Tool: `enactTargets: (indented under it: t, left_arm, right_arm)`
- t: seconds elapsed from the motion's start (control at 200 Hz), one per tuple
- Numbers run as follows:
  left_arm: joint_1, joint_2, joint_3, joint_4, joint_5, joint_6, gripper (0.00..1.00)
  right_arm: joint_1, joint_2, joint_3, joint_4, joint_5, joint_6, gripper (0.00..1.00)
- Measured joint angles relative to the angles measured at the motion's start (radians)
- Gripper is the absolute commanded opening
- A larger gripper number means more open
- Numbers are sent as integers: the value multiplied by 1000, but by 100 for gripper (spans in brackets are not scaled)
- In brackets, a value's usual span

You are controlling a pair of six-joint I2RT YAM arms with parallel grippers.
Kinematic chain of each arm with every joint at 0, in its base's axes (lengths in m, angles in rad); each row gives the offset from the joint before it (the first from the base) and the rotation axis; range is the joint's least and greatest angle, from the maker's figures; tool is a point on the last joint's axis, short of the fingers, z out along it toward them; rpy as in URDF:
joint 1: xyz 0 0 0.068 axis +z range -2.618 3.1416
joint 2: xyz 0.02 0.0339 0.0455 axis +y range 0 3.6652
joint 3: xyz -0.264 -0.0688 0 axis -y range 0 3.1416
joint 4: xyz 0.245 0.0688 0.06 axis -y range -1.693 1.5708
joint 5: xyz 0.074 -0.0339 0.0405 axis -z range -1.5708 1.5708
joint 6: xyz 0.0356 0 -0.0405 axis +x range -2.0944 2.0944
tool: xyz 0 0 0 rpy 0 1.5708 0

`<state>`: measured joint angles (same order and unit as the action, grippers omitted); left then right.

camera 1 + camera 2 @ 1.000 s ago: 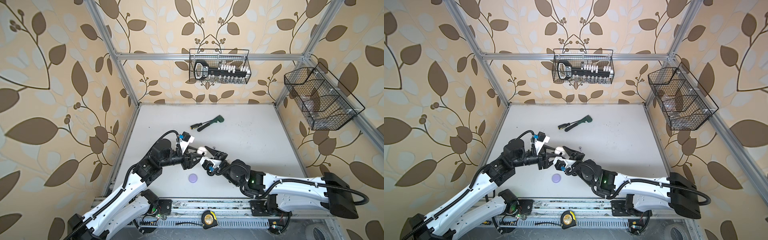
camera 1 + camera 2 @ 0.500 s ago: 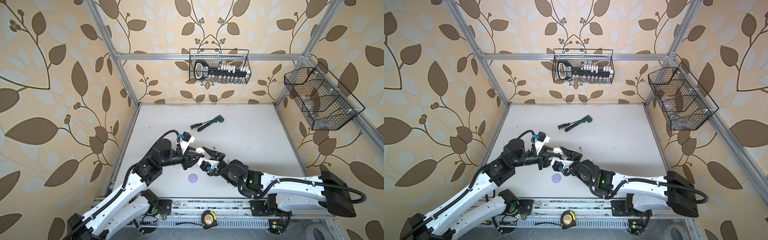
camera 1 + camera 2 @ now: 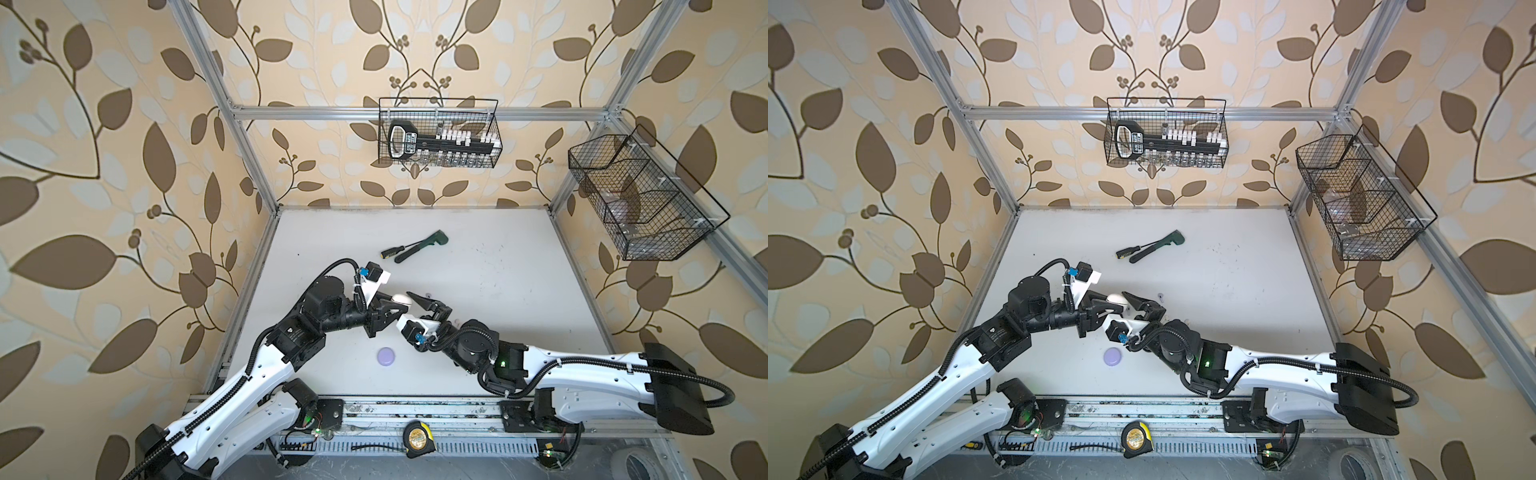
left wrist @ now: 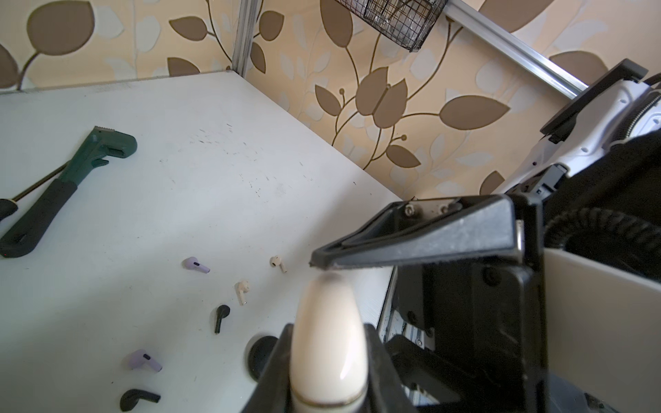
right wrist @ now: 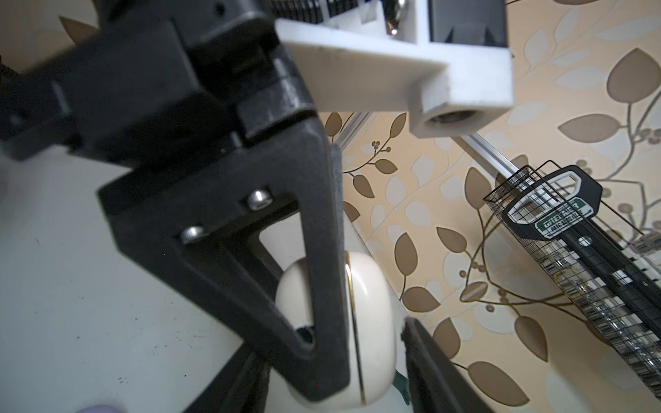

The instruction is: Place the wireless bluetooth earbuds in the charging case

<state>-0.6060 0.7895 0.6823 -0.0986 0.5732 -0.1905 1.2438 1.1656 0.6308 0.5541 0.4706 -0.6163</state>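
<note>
Left gripper [image 3: 400,300]: closed tight on the cream charging case [image 4: 327,339]. It holds the case up off the white table [image 3: 498,249], on the robot's side of the green wrench [image 3: 422,246].
Cream charging case: its lid is shut, with a thin gold line around the seam.
Right gripper [image 3: 412,304]: open, with a finger on each side of the cream charging case. There is a small gap beside one finger.
Earbuds: all six lie loose on the table, on the robot's side of the green wrench. They are the lilac earbuds [image 4: 196,265], the cream earbuds [image 4: 242,290] and the black earbuds [image 4: 221,316].
Lilac case [image 3: 386,356]: lies flat on the table, farther from the green wrench than the cream charging case.
Screwdriver [image 3: 392,251]: lies just beside the green wrench.
</note>
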Motion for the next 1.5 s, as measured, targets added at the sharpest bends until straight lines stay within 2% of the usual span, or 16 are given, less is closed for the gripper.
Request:
enactTargets:
  t: [0.08, 0.13, 0.185, 0.255, 0.385, 0.555, 0.69, 0.85, 1.095, 1.5]
  left_arm:
    - [-3, -25, -18, 24, -36, 2, 0]
    - [-3, -45, -36, 48, -55, 3, 0]
    - [-3, -73, -73, 89, -67, 8, 0]
    - [-3, -111, -133, 147, -77, 22, 0]
    - [-3, -168, -242, 248, -88, 62, 0]
    - [-3, -147, -263, 290, -97, 130, 0]
    - [-3, -109, -261, 311, -31, 213, 0]
    - [-3, -146, -278, 328, -9, 268, 0]
    - [-3, -177, -279, 328, 15, 296, 0]
    - [-3, -174, -279, 318, 28, 315, 0]
  right_arm:
    - [1, -61, -10, -37, 12, 56, 73]
    - [1, -106, -8, -69, 20, 98, 74]
    - [-3, -165, 6, -130, 24, 192, 74]
    - [-18, -233, 38, -204, 18, 323, 79]
    - [-68, -373, 73, -282, -21, 559, 80]
    - [-114, -485, 67, -323, -57, 729, 79]
    - [-146, -494, 62, -340, -74, 811, 76]
    - [-164, -476, 55, -350, -95, 880, 76]
    - [-169, -476, 48, -362, -98, 949, 74]
    - [-219, -462, -3, -345, -91, 1026, 78]
